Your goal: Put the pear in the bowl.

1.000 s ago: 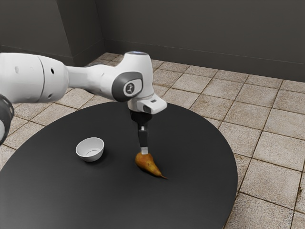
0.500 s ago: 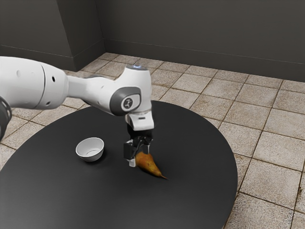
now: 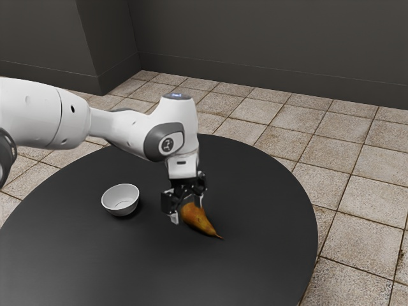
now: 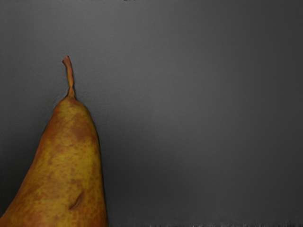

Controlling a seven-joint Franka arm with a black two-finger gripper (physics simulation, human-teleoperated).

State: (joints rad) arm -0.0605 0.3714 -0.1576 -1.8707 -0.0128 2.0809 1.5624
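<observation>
In the exterior view my gripper [image 3: 187, 210] is low over the thick end of the pear, its two fingers spread wide. One finger stands on the side toward the bowl, with a gap to the fruit; the other is partly behind it. The brown-yellow pear [image 3: 199, 220] lies on its side on the table, stem toward the exterior view's lower right. A white bowl [image 3: 120, 201] stands upright to the exterior view's left of the gripper. The wrist view has the pear [image 4: 71, 165] close up, its narrow end and stem on the dark surface.
The round black table [image 3: 255, 191] carries the bowl and the pear. Its curved edge runs past them on the exterior view's right, with tiled floor [image 3: 357, 236] beyond. A dark wall [image 3: 268, 44] stands behind.
My hand has come down and turned, so both fingers now show spread around the pear's thick end. It has also shifted slightly toward the exterior view's left. Pear and bowl have stayed put.
</observation>
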